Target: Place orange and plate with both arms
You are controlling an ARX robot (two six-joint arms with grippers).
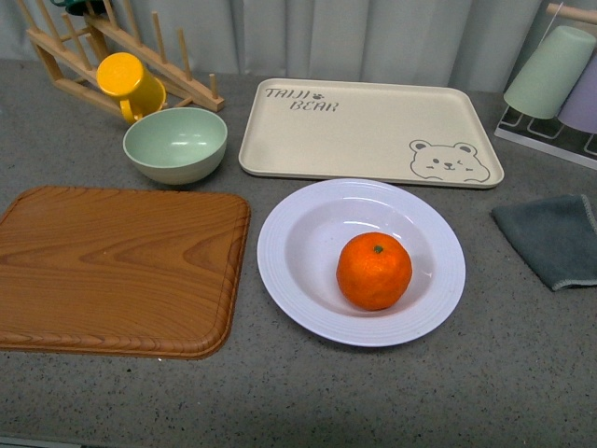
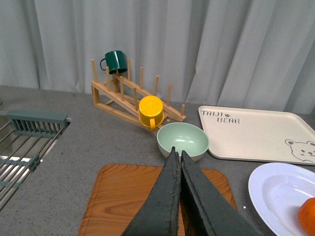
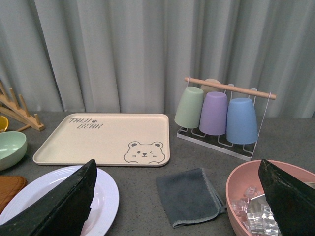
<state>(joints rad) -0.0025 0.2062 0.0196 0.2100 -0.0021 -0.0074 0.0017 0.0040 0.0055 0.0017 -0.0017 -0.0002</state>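
Observation:
The orange lies inside the pale lavender-white plate on the grey counter, right of centre in the front view. Neither arm shows in the front view. In the left wrist view my left gripper is shut and empty, its tips over the wooden board; the plate's rim and a sliver of the orange show at the side. In the right wrist view my right gripper is open and empty, above the grey cloth, with the plate's rim by one finger.
A wooden board lies left of the plate. Behind stand a mint green bowl, a yellow mug on a wooden rack, and a beige bear tray. A cup rack and grey cloth sit right. A pink bowl holds ice.

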